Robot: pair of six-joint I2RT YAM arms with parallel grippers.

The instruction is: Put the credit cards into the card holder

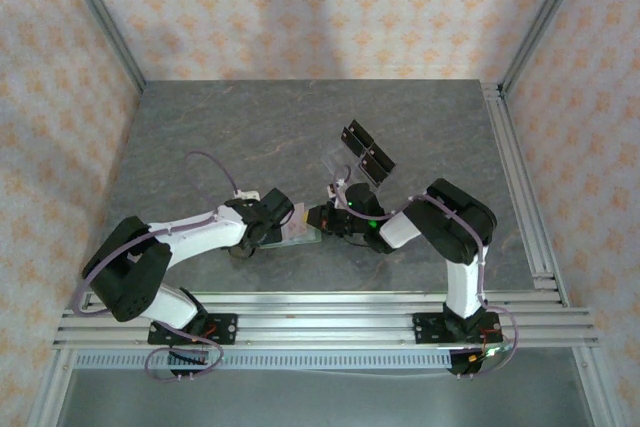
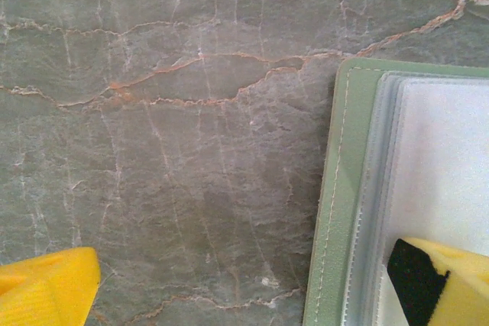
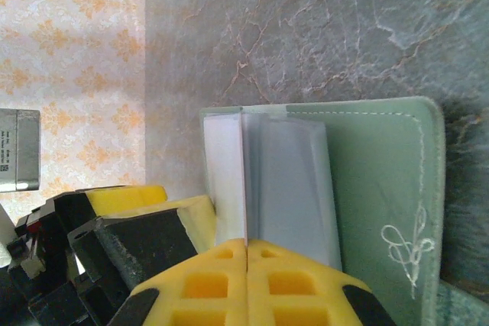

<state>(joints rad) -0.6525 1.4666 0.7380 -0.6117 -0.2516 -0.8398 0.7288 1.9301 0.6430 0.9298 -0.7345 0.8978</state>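
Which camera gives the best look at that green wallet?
The right wrist view: the card holder lies open, with cover, stitching and clear sleeves plain. The left wrist view catches one edge; the top view, a small, half-hidden sliver.

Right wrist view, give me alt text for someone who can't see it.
The right pincer, its yellow fingers shut, pinches the edge of one lifted clear sleeve page of an open sage-green folding card holder. The holder lies on a grey marbled table.
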